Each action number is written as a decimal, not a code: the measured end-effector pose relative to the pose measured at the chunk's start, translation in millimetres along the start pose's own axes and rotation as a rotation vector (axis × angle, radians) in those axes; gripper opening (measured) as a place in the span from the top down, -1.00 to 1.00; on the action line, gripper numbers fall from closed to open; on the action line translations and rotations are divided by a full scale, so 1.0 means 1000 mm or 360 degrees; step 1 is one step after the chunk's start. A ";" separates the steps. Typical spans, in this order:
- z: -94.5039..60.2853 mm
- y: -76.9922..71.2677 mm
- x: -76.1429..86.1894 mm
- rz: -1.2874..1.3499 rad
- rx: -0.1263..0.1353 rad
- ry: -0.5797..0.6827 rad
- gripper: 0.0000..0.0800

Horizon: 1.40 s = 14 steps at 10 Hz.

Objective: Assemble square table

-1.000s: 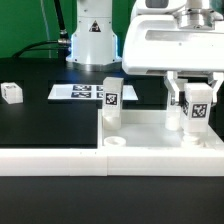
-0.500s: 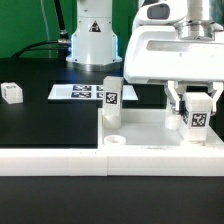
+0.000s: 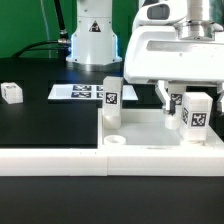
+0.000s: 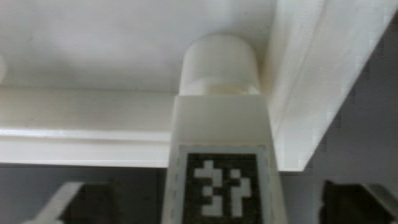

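Note:
The white square tabletop [image 3: 150, 138] lies upside down against the front wall. One tagged white leg [image 3: 111, 98] stands upright at its corner on the exterior view's left. A second tagged leg [image 3: 198, 112] stands at the corner on the exterior view's right, between the fingers of my gripper [image 3: 191, 108]. The jaws are open, with a dark gap showing on each side of the leg. In the wrist view this leg [image 4: 222, 120] rises from the tabletop [image 4: 98, 105], and my gripper [image 4: 217, 205] straddles it without touching. A third leg [image 3: 12, 93] lies loose on the black table at far left.
The marker board [image 3: 82, 92] lies flat behind the left standing leg. A long low white border wall [image 3: 50, 160] runs along the front. The robot's white base [image 3: 92, 40] stands at the back, before a green backdrop.
The jaws have spread apart and let go of the right leg, which now stands on its own at the tabletop corner. The arm has barely moved.

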<state>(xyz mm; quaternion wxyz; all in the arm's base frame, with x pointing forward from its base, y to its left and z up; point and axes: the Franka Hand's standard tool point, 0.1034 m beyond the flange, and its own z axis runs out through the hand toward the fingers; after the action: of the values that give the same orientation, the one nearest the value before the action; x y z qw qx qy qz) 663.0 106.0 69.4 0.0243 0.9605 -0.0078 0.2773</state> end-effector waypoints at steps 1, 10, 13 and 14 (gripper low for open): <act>0.000 0.000 0.000 0.0000 0.0000 0.0000 -0.58; -0.034 0.015 0.021 -0.0097 0.0055 -0.0508 -0.62; -0.029 0.010 0.028 -0.0003 0.0031 -0.0881 -0.62; -0.026 0.006 0.033 0.0000 0.0026 -0.0884 -0.62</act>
<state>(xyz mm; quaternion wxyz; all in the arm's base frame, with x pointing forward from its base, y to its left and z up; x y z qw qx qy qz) 676.9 101.1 108.9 0.0136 0.9998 -0.0119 0.0033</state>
